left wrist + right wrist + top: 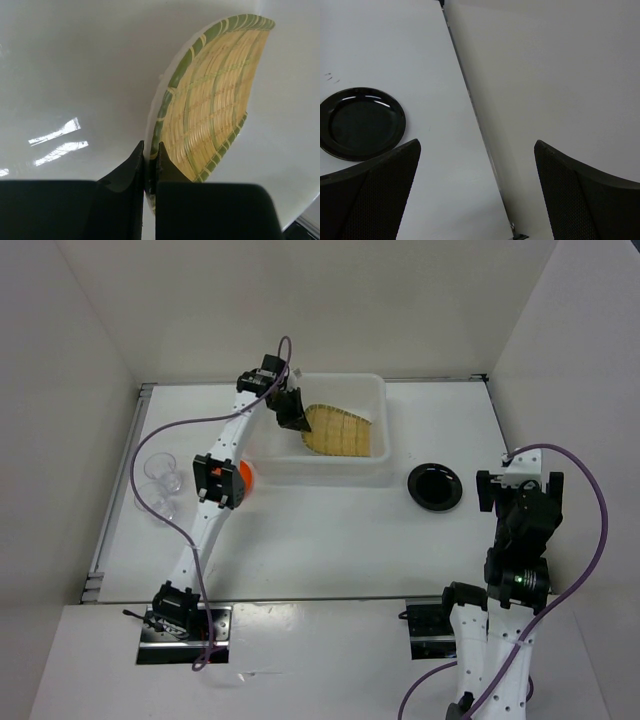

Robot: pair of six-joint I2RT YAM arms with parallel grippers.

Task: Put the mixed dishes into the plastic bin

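The tan woven bamboo tray lies tilted inside the plastic bin, its right end against the bin's right wall. My left gripper is shut on the tray's left rim; in the left wrist view the fingertips pinch the green-edged rim of the tray. The black plate sits on the table right of the bin and shows in the right wrist view. The orange plate is partly hidden under my left arm. Two clear cups stand at the left. My right gripper is open and empty.
The table's right edge and side wall run close by my right gripper. The left arm's forearm crosses over the space between the cups and the bin.
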